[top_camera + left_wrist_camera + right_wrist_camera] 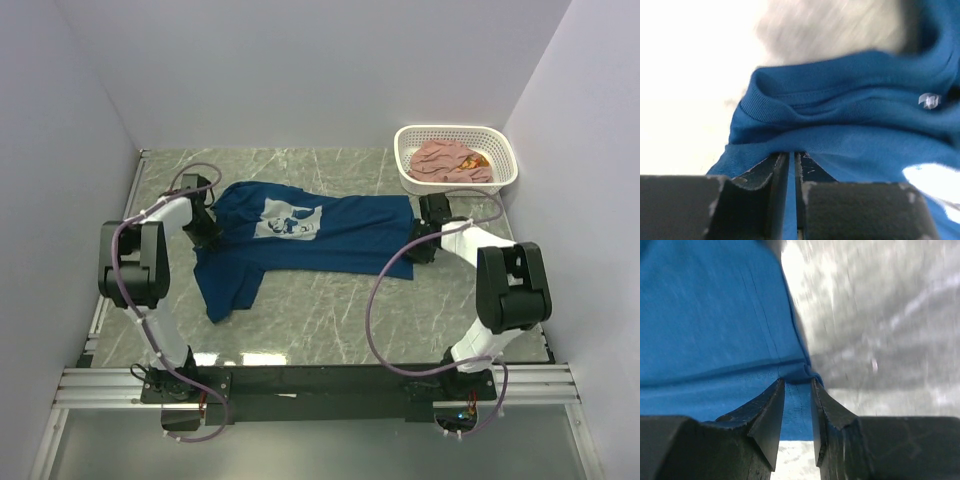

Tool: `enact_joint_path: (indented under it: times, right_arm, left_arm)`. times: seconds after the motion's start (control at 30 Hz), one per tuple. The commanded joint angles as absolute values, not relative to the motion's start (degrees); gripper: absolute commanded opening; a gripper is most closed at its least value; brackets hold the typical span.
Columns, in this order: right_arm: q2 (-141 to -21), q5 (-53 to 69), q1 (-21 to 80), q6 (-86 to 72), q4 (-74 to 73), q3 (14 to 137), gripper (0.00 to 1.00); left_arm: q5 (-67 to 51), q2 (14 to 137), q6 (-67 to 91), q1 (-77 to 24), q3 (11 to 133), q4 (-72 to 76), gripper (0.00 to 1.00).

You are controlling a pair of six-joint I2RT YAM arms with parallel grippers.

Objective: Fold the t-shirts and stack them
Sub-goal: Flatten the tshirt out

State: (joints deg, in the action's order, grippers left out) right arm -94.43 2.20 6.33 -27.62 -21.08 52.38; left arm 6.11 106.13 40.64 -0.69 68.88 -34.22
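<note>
The navy t-shirt (pixel 340 235) lies spread on the tabletop (pixel 330 320), left pincer (pixel 792 157) clamped near its collar, right pincer (pixel 797 385) clamped on its hem corner; the pink t-shirt (pixel 445 160) sits in the basket (pixel 506 176).

The navy blue t-shirt (pixel 330 235) lies wrinkled and print-up on the surface (pixel 330 320), stretched between both hands. Its collar end is pinched in the left hand (pixel 207 232), its hem corner in the right hand (pixel 425 245). The pink t-shirt (pixel 447 160) sits crumpled in a white basket (pixel 455 130) beyond the right hand.
</note>
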Motion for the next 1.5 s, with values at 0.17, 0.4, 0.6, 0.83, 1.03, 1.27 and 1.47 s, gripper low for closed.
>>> enact_joint_path:
  times: [0.17,0.4,0.6,0.83,1.03,1.27,1.47]
  right_arm:
    - [-104.75,2.11,3.96,-26.46,-23.82,64.24,0.35]
    - [-103.02,1.05,4.13,-24.96,-25.66,67.59,0.36]
    - [-93.62,1.41,7.2,-24.43,-25.93,60.92,0.39]
    - [-83.94,2.73,14.77,-25.31,-24.17,50.89,0.4]
    - [-77.36,5.36,20.39,-26.8,-21.98,45.62,0.4]
    - [-74.45,6.86,21.27,-26.28,-20.66,41.75,0.39]
    - [-72.42,7.73,21.36,-25.93,-19.42,38.32,0.39]
  left_arm:
    - [12.12,114.44,35.25,-0.18,80.15,-33.14,0.22]
    - [15.03,108.21,33.75,-0.18,80.34,-33.92,0.41]
    - [14.68,93.27,37.61,-1.4,69.89,-38.39,0.52]
    - [13.54,82.1,41.65,-14.4,57.74,-42.19,0.32]
    - [11.78,82.35,45.43,-25.39,53.62,-38.24,0.26]
    - [12.31,89.29,44.56,-27.95,53.53,-31.91,0.17]
    - [11.08,95.71,46.05,-31.11,54.84,-32.25,0.16]
